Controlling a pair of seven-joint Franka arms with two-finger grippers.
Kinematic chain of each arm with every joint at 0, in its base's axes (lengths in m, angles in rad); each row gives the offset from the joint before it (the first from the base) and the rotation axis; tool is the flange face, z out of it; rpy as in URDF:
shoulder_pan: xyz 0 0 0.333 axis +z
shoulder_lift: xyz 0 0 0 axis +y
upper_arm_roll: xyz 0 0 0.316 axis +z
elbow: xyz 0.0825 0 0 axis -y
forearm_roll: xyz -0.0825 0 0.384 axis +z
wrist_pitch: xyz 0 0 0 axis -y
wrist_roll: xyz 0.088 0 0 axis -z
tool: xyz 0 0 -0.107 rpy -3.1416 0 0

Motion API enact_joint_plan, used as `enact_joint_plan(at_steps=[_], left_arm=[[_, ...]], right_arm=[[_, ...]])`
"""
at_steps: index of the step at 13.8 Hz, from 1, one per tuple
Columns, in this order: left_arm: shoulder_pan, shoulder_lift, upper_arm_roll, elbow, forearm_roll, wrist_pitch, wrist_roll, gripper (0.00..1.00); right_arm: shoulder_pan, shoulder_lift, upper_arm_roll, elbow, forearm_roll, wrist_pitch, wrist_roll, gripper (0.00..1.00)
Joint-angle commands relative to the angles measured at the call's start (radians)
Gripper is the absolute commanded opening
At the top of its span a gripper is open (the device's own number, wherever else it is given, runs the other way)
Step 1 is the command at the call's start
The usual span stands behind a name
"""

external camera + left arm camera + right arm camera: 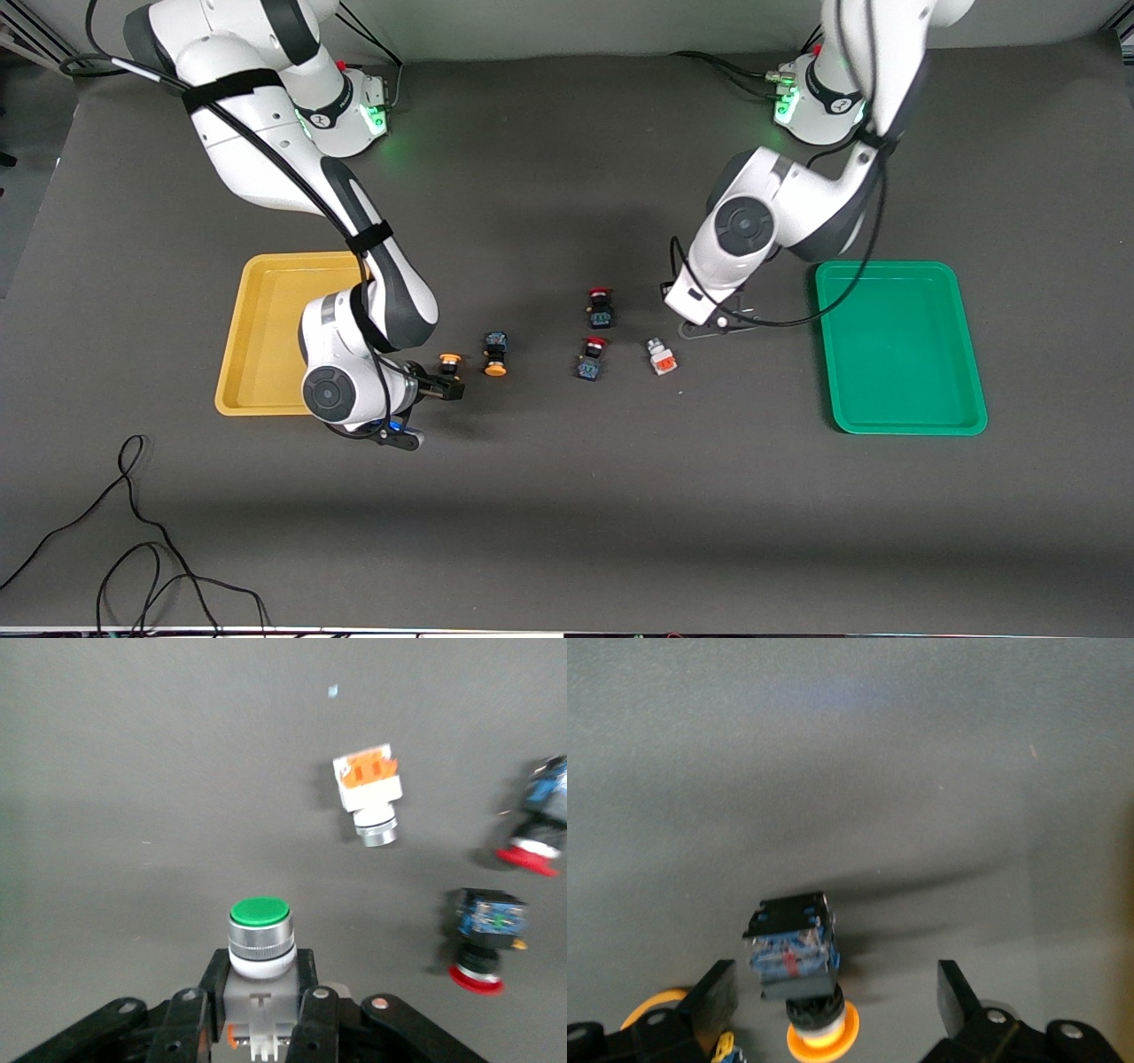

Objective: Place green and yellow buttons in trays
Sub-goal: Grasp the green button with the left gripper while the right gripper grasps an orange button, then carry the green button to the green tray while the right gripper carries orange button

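Two grippers work over the table: the left gripper (260, 1019) has clamped and lifted the green button (260, 935) and should carry it on to the green tray (899, 416), while the right gripper (833, 1001), fingers spread, probably straddles a yellow button (793, 952) beside the yellow tray (257, 390).

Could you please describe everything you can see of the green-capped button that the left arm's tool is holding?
The green-capped button has a round, flat, glossy green cap ringed by a silver metal collar, on a white plastic body with small orange parts at its base. It lies with the cap pointing away from the wrist, over the dark table mat. The left tool is shut on its body, one black finger on each side. Nothing else touches it.
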Motion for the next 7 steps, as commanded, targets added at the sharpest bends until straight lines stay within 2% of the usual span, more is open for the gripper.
enact_joint_plan(at_steps=[1, 2, 3, 5, 6, 7], left_arm=[[0.024, -0.054, -0.005, 0.199, -0.024, -0.268, -0.016, 0.19], [0.038, -0.054, -0.004, 0.282, -0.032, -0.356, -0.009, 0.19], [0.061, -0.054, -0.004, 0.333, -0.032, -0.41, 0.001, 0.19], [0.13, -0.075, -0.004, 0.35, -0.031, -0.464, 0.106, 0.19], [0.174, -0.081, -0.002, 0.347, -0.029, -0.484, 0.158, 0.19], [0.222, -0.086, -0.002, 0.347, -0.023, -0.502, 0.219, 0.19]], right_arm=[[0.022, 0.022, -0.011, 0.008, 0.017, 0.032, 0.022, 1.0], [0.025, 0.03, -0.011, 0.009, 0.019, 0.033, 0.022, 0.99], [0.025, 0.031, -0.011, 0.008, 0.017, 0.038, 0.022, 0.87], [0.024, 0.036, -0.011, 0.008, 0.013, 0.038, 0.016, 0.25], [0.025, 0.036, -0.011, 0.009, 0.01, 0.038, 0.013, 0.0], [0.025, 0.027, -0.011, 0.009, 0.008, 0.036, 0.013, 0.0]])
